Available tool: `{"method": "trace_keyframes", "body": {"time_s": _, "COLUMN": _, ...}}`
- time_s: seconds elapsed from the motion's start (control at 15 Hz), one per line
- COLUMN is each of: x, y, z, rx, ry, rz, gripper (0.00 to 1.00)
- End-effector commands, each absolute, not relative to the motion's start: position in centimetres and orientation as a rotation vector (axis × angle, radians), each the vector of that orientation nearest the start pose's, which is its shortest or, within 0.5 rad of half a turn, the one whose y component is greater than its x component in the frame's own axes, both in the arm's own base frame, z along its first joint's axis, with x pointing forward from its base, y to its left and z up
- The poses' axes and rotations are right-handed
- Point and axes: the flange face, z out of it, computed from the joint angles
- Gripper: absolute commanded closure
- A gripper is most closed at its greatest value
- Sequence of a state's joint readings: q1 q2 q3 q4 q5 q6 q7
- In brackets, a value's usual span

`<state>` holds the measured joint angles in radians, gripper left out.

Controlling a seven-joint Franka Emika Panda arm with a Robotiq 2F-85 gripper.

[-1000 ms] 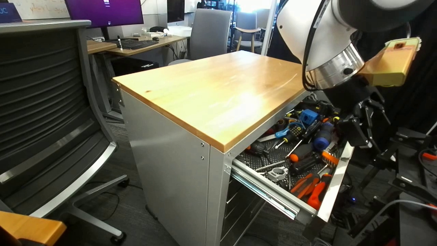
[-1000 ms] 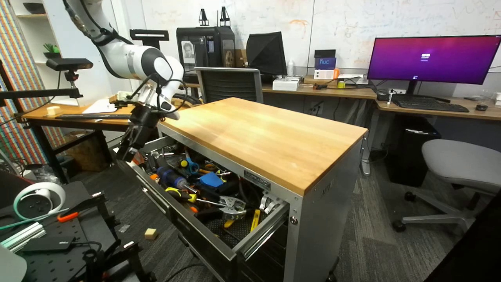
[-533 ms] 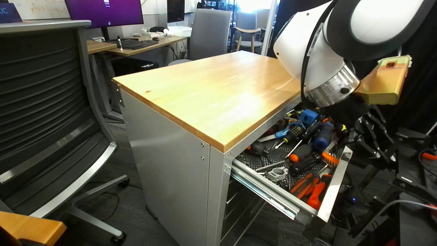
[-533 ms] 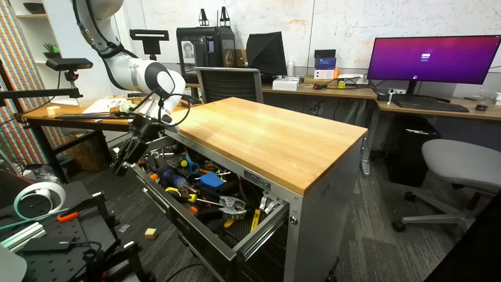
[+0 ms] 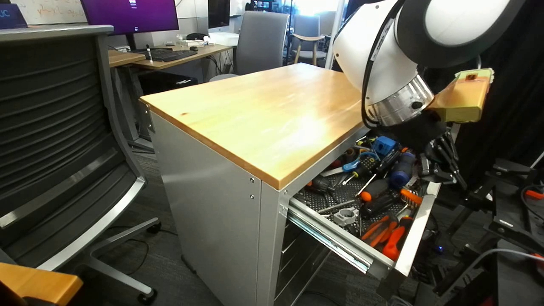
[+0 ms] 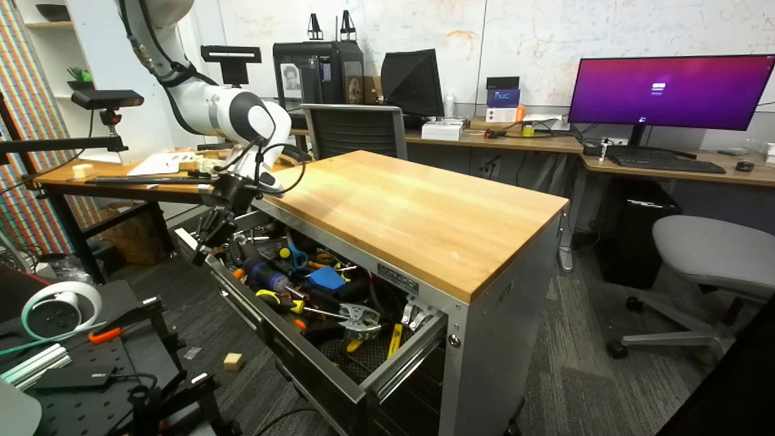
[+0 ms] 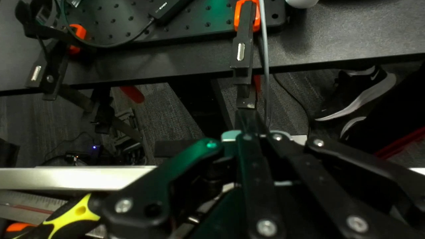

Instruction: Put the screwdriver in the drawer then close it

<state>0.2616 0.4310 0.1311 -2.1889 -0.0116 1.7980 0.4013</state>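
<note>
The drawer (image 5: 418, 229) is pulled out from the wood-topped grey cabinet and full of tools. Its front (image 6: 284, 342) faces a black side table. I can pick out several screwdrivers among the tools. In both exterior views my gripper (image 5: 460, 182) points down at the far stretch of the drawer front, its tips (image 6: 201, 257) at about rim height; whether they touch the metal I cannot tell. The wrist view has the gripper (image 7: 250, 118) with its fingers together and nothing seen between them, reaching past the drawer's rim (image 7: 76, 177).
A black side table (image 7: 166, 63) with clamps stands just beyond the drawer front. A person's shoe (image 7: 365, 93) is on the floor there. A yellow-handled tool (image 7: 73, 215) lies in the drawer near my gripper. The wooden cabinet top (image 6: 412, 212) is behind the arm.
My fingers have gone from open to shut. The gripper swung outward and down past the drawer front, then came partly back toward the cabinet. The drawer has not moved.
</note>
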Motion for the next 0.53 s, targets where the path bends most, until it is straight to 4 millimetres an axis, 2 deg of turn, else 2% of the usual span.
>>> {"method": "trace_keyframes", "body": {"time_s": 0.0, "x": 42.0, "y": 17.7, "z": 16.0, "rx": -3.151, "ry": -0.033, "rz": 1.281, "gripper": 0.97}}
{"method": "trace_keyframes", "body": {"time_s": 0.13, "x": 42.2, "y": 17.8, "z": 16.2, "rx": -3.148, "ry": -0.049, "rz": 1.272, "gripper": 0.82}}
{"method": "trace_keyframes", "body": {"time_s": 0.2, "x": 42.2, "y": 17.8, "z": 16.2, "rx": -3.147, "ry": -0.053, "rz": 1.272, "gripper": 0.5}}
{"method": "trace_keyframes", "body": {"time_s": 0.47, "x": 40.6, "y": 17.9, "z": 13.5, "rx": -3.012, "ry": -0.025, "rz": 1.412, "gripper": 0.2}}
